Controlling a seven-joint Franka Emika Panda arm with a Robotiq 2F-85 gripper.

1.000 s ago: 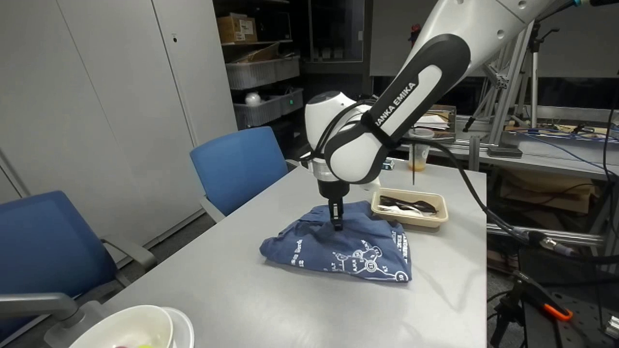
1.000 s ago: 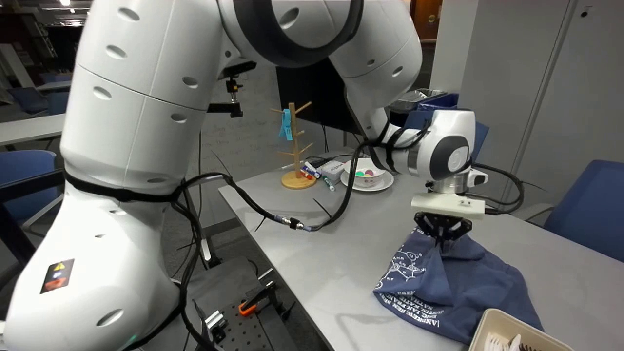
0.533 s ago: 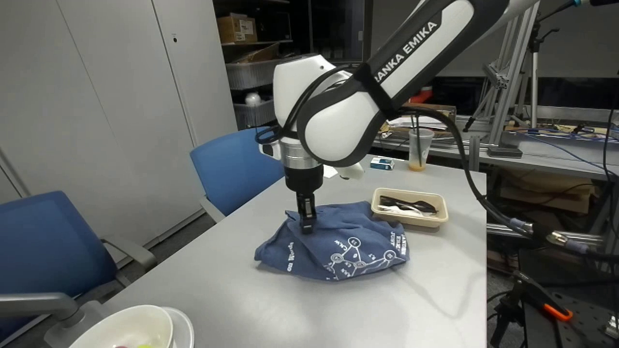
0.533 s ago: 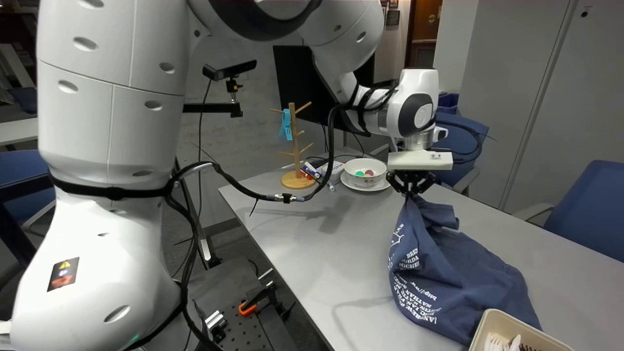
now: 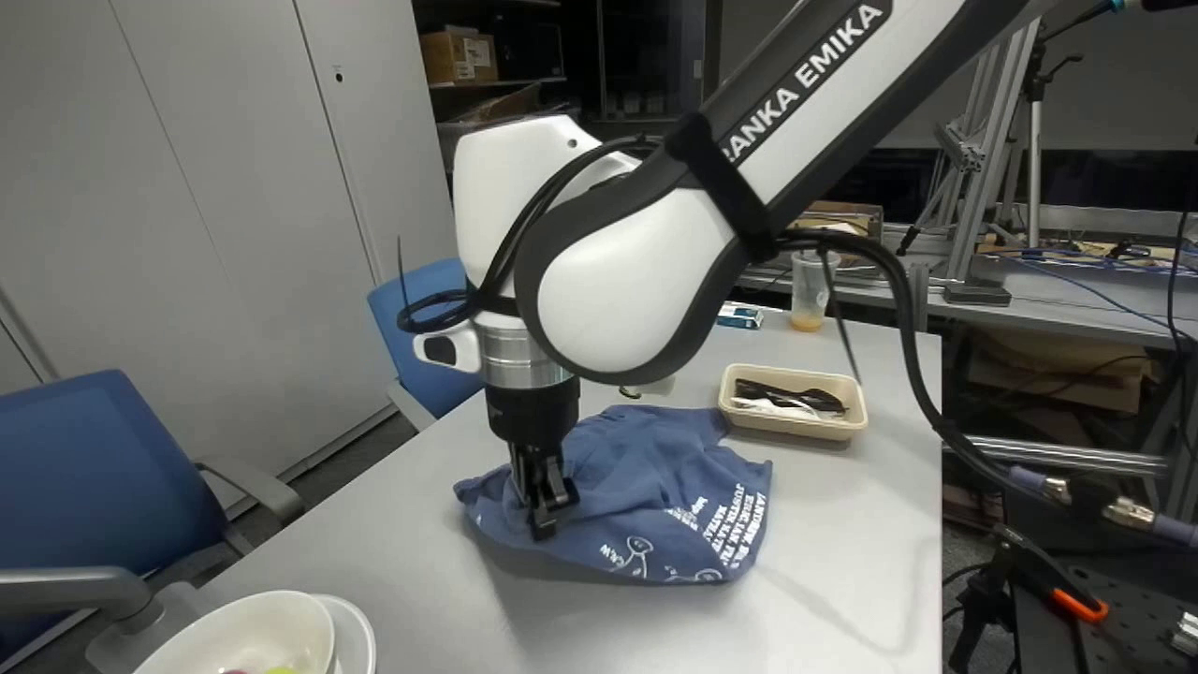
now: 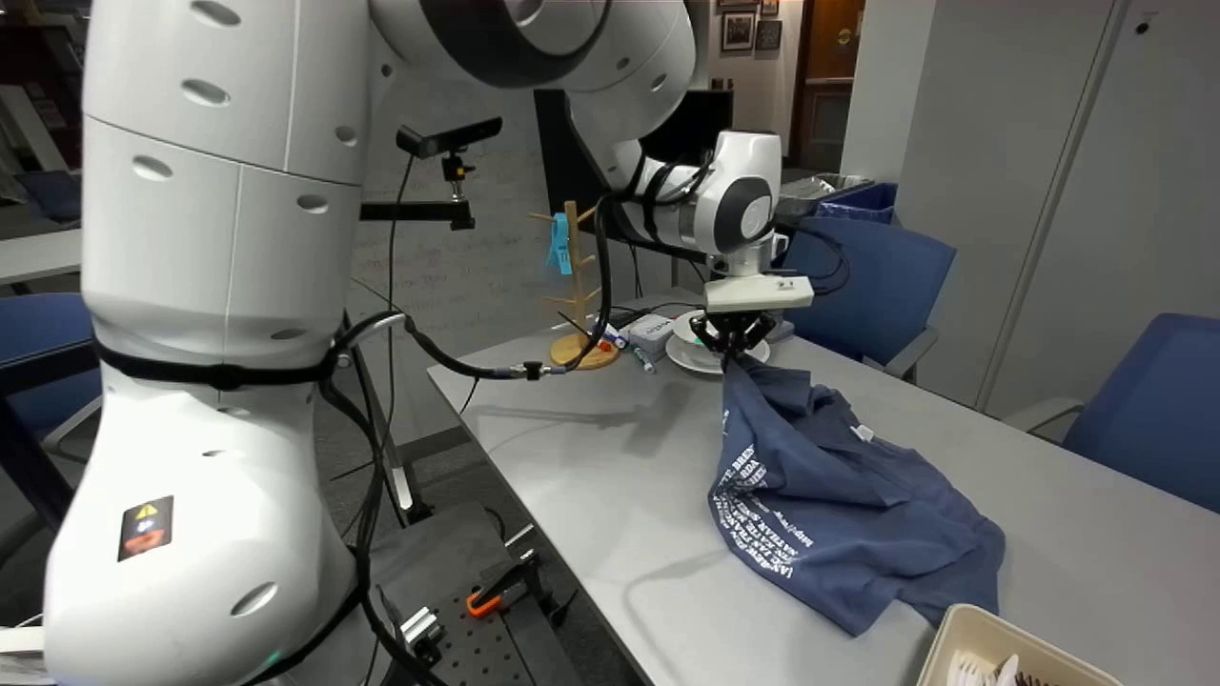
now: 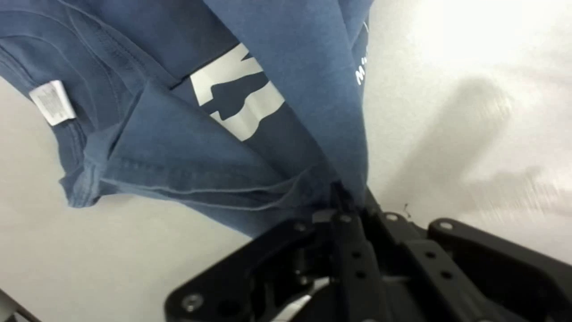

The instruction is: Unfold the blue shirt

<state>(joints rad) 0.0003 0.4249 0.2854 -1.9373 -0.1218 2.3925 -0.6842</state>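
The tool (image 6: 730, 354) held a pinched, raised fold of the blue shirt (image 6: 858, 514), & the rest lay rumpled on the desk (image 6: 610, 476) nr. the tan tray (image 5: 791, 428) (both ext. views).

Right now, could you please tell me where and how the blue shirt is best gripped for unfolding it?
Probably by the raised end of the blue shirt, where the gripper pinches it, taken from above: it gathers there into a narrow peak above the table, while the rest falls away in folds. Whether that end is hem or sleeve, I cannot tell.
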